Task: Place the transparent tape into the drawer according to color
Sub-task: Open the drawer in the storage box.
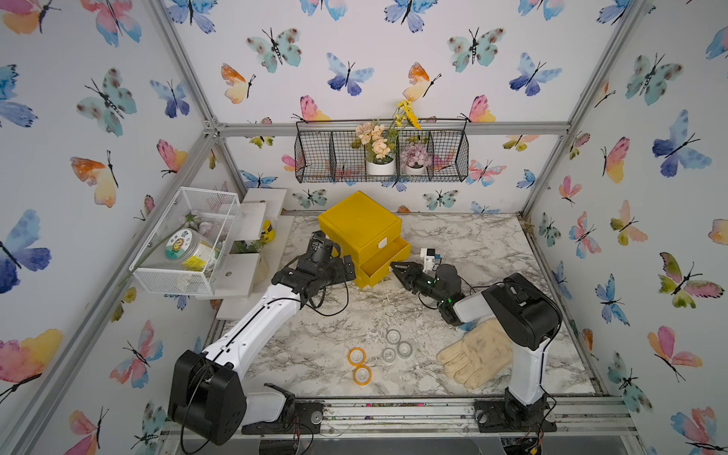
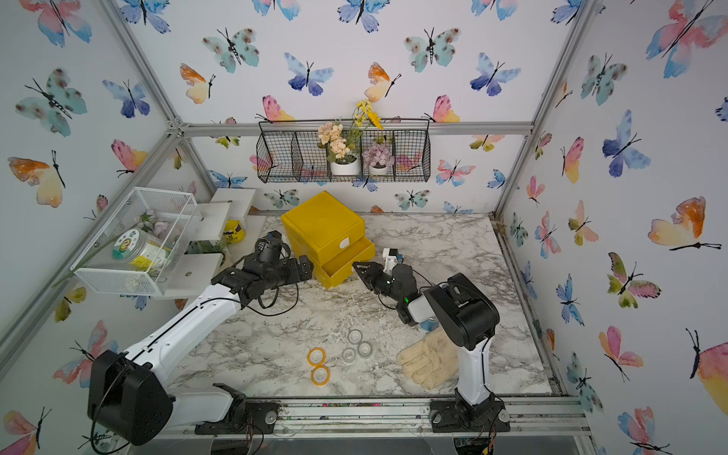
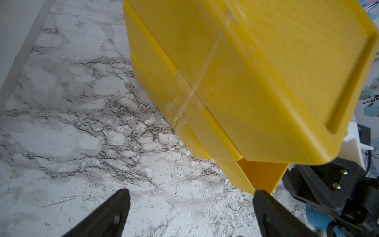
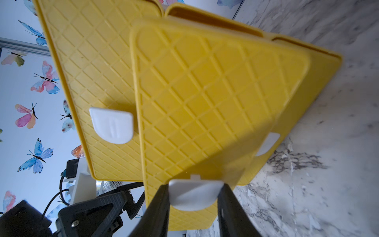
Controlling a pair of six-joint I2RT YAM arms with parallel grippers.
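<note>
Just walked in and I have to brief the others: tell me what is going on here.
The right gripper is closed on the white handle of a partly pulled-out drawer in the yellow drawer box. The left gripper hangs open beside the box, holding nothing. Two orange tape rolls and three clear tape rolls lie on the table near the front, not yet put away.

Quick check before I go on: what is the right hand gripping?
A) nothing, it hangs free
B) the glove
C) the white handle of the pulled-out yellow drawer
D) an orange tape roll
C: in the right wrist view the right hand has a finger on each side of the white handle of the pulled-out drawer, while the orange tape rolls and the glove lie well apart from it.
</note>
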